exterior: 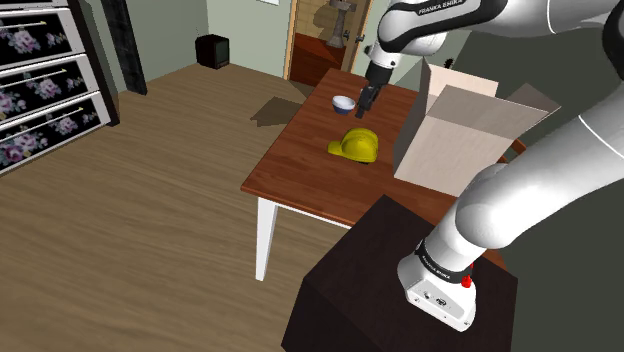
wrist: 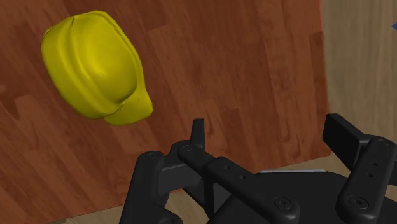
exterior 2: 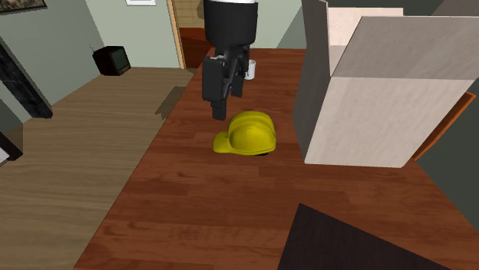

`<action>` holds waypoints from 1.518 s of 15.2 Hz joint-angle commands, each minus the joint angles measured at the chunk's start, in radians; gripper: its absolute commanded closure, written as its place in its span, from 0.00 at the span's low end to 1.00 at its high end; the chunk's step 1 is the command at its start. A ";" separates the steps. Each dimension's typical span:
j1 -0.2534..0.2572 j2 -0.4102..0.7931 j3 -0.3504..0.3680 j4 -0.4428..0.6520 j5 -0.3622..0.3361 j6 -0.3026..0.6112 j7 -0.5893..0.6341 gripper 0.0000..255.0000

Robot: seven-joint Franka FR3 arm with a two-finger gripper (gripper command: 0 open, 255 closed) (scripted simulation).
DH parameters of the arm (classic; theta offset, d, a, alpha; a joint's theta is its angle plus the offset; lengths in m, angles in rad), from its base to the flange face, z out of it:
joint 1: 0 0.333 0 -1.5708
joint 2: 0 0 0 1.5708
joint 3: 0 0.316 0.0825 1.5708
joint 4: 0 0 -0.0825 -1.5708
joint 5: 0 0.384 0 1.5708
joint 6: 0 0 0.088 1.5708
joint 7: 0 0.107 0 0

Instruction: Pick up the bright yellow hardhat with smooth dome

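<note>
A bright yellow hardhat (exterior: 355,146) (exterior 2: 247,133) (wrist: 95,67) with a smooth dome and a short brim lies on the reddish-brown wooden table (exterior: 300,180) (exterior 2: 184,199). My black gripper (exterior: 367,100) (exterior 2: 226,100) (wrist: 273,137) hangs in the air above the table, just beyond the hat and apart from it. Its two fingers (wrist: 198,133) stand wide apart with only bare tabletop between them. In the wrist view the hat sits off to the side of the fingers, ahead of them, with nothing touching it.
A tall open cardboard box (exterior: 455,135) (exterior 2: 376,92) stands close beside the hat. A small white bowl (exterior: 344,103) (exterior 2: 251,69) sits behind the gripper. The dark stand (exterior: 380,280) (exterior 2: 361,245) adjoins the table's near edge. A drawer unit (exterior: 40,80) lines the left wall.
</note>
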State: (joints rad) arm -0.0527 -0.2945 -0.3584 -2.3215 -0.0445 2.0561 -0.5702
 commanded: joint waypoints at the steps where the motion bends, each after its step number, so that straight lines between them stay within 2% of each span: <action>1: -0.003 0.065 -0.031 0.031 0.009 0.029 -0.059 0.00; 7: -0.020 0.296 -0.099 0.158 0.089 0.104 -0.237 0.00; 11: -0.054 0.459 -0.115 0.270 0.164 0.130 -0.355 0.00; 16: -0.126 0.664 -0.100 0.442 0.249 0.134 -0.479 0.00; 21: -0.212 0.865 -0.069 0.653 0.304 0.110 -0.564 0.00; 23: -0.216 0.879 -0.064 0.647 0.310 0.129 -0.568 0.00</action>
State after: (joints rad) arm -0.2633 0.5657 -0.4270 -1.6874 0.2598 2.1799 -1.1342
